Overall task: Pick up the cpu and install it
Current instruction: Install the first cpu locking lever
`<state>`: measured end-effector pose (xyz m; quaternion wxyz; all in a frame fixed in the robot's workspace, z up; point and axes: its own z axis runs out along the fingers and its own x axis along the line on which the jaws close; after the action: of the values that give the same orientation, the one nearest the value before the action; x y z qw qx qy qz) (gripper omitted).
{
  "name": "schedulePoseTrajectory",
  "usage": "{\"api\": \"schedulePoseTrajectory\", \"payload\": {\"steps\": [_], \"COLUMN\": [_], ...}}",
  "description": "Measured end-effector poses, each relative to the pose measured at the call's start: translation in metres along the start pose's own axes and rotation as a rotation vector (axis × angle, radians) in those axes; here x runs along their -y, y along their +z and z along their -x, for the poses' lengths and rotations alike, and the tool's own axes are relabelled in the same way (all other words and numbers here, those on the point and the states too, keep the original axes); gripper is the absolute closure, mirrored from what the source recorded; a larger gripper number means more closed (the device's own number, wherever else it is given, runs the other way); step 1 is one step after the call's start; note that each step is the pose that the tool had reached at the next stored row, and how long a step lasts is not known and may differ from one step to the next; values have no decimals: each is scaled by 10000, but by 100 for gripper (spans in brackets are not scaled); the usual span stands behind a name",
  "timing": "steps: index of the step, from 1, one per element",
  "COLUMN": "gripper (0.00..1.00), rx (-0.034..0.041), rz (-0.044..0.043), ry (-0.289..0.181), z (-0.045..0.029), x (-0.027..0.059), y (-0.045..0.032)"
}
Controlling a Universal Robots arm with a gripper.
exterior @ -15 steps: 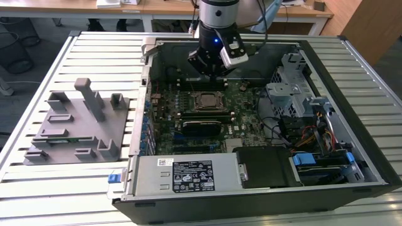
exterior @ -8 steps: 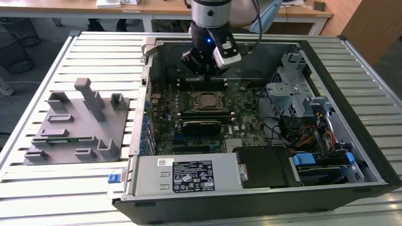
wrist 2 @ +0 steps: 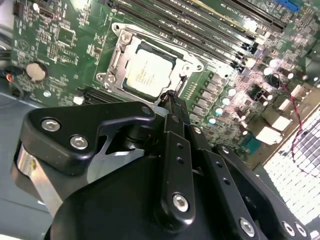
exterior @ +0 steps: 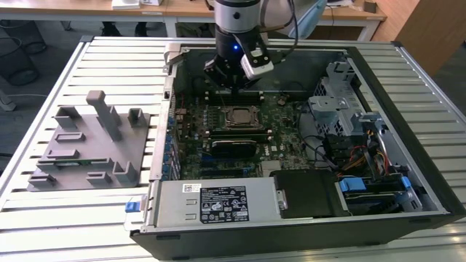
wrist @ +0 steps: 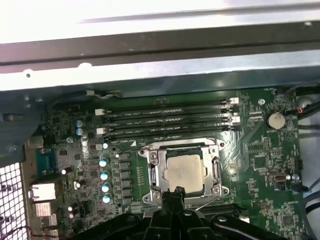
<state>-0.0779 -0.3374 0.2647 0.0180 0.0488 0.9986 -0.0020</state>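
The black fingertips (wrist: 175, 192) are pressed together with nothing between them, hovering just at the edge of the cpu (wrist: 185, 171). The cpu (wrist 2: 148, 73) lies flat in its metal socket frame (wrist 2: 118, 55) on the motherboard (exterior: 240, 136), centre of the exterior view. The gripper (exterior: 231, 76) hangs above the open computer case (exterior: 378, 87). A grey tray (exterior: 73, 158) sits at left.

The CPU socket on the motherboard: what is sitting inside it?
The cpu lies flat in the socket frame, silver top showing in both wrist views. The gripper overlaps its near edge, hiding that strip. Contacts beneath the chip are covered.
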Motion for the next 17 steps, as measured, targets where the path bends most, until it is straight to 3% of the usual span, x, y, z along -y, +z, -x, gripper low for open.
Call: {"api": "schedulePoseTrajectory", "payload": {"steps": [7,17], "gripper": [89,89], "rx": [2,1], "rz": [36,59], "ry": [-1015,-1076], "z": [-16,-262], "x": [2,26], "y": [7,11]}}
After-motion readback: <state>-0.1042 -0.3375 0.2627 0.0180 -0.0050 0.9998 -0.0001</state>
